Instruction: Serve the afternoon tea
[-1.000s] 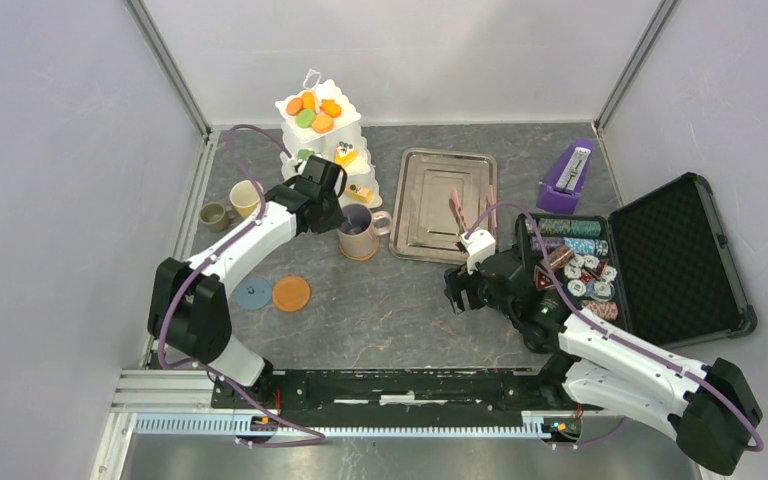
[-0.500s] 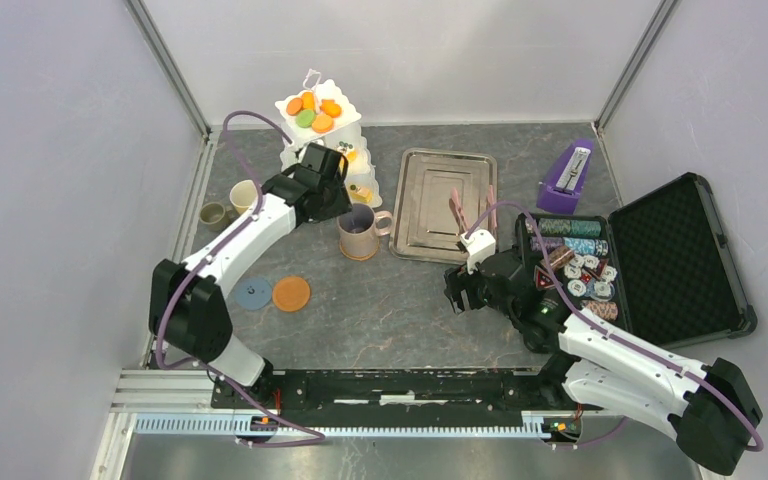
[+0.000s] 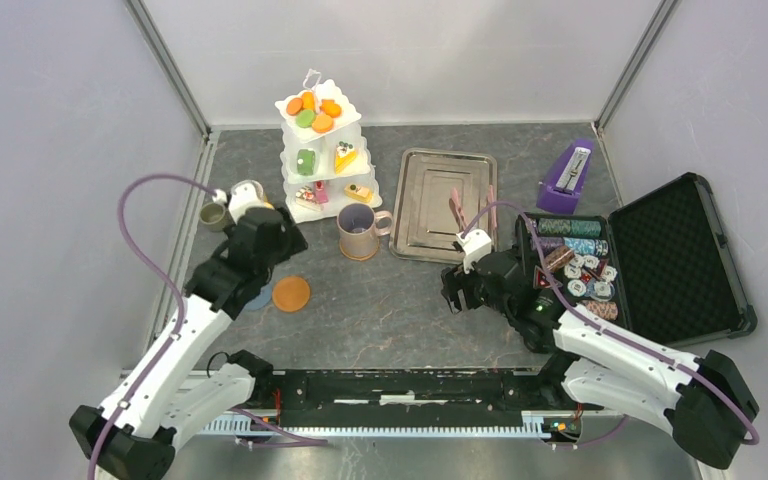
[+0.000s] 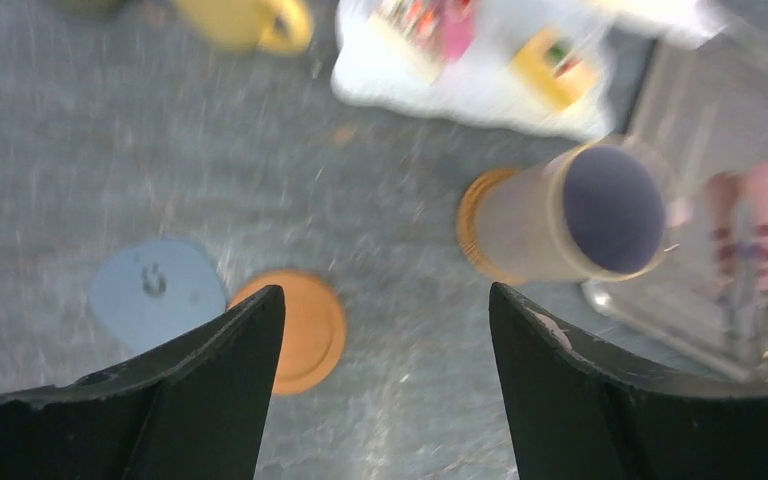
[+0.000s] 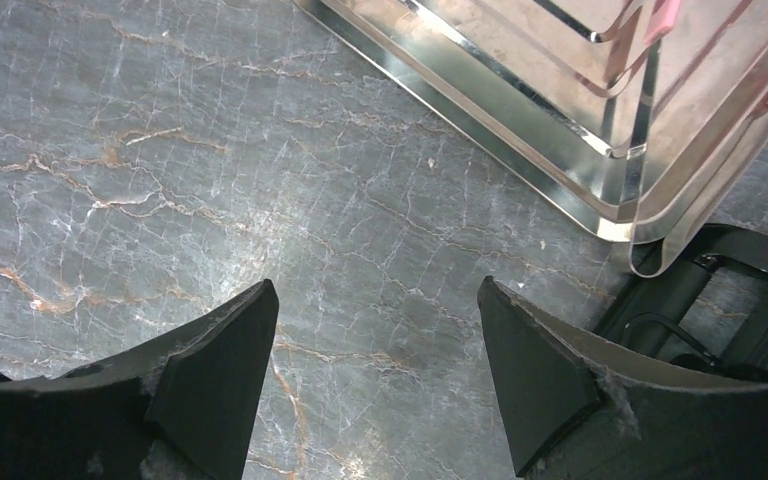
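Note:
The white three-tier stand (image 3: 322, 150) stands at the back, with orange and green biscuits (image 3: 312, 108) on top and toy cakes (image 3: 345, 157) on the lower tiers. In front of it is the beige-lilac mug (image 3: 359, 231) (image 4: 570, 215). The yellow mug (image 3: 246, 192) (image 4: 245, 20) and small green mug (image 3: 212, 214) sit to its left. My left gripper (image 3: 282, 250) (image 4: 388, 290) hangs open and empty above the bare table, between the mug and an orange coaster (image 3: 291, 293) (image 4: 305, 330). My right gripper (image 3: 457, 290) (image 5: 376, 285) is open and empty over the table.
A blue coaster (image 4: 150, 300) lies left of the orange one. A metal tray (image 3: 447, 205) (image 5: 520, 150) with pink-handled tongs (image 3: 457, 210) lies mid-table. An open black case (image 3: 660, 260) with poker chips is at the right, and a purple metronome (image 3: 565, 180) is behind it.
My left arm has drawn back from the stand toward the near left, and its gripper has gone from shut to open. The right arm has not moved.

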Controlling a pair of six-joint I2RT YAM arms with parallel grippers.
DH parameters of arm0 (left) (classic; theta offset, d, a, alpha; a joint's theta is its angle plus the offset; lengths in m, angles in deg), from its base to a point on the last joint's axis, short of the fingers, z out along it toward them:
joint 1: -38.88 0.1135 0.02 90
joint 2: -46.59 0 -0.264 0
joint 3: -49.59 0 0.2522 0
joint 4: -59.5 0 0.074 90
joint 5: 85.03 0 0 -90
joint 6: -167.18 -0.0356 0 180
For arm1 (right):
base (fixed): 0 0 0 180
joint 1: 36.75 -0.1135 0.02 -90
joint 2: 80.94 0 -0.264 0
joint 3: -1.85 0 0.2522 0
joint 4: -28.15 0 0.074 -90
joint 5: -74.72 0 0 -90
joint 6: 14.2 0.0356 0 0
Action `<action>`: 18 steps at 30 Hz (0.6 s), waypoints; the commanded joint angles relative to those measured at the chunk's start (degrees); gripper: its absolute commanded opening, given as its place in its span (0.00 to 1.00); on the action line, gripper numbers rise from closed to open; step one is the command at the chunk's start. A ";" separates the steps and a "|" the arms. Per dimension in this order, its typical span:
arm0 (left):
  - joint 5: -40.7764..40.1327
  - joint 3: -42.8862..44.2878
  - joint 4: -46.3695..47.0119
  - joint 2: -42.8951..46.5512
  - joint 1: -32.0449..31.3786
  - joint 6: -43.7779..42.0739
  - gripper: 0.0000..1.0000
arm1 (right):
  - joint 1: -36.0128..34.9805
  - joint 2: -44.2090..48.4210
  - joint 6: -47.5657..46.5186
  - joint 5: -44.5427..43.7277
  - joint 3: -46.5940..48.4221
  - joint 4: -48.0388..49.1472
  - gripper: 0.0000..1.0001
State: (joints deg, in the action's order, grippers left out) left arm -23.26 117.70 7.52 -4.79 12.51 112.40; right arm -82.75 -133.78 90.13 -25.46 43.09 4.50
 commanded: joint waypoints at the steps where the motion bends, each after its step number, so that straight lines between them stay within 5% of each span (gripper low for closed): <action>1: -0.21 -12.87 0.90 2.30 0.09 13.44 0.80 | 0.10 -2.02 0.19 2.11 1.12 3.34 0.81; 6: 3.02 -20.15 10.14 1.06 0.18 18.42 0.76 | 0.12 -2.14 0.17 2.68 1.04 3.23 0.80; 18: 6.78 -20.76 16.55 -15.91 1.32 25.43 0.79 | 0.16 0.50 0.88 0.41 -0.48 1.67 0.81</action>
State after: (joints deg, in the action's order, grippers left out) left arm -17.21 96.71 20.18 -18.71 13.47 132.05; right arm -82.75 -134.06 90.33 -23.62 42.90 4.83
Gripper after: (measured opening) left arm 0.787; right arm 0.807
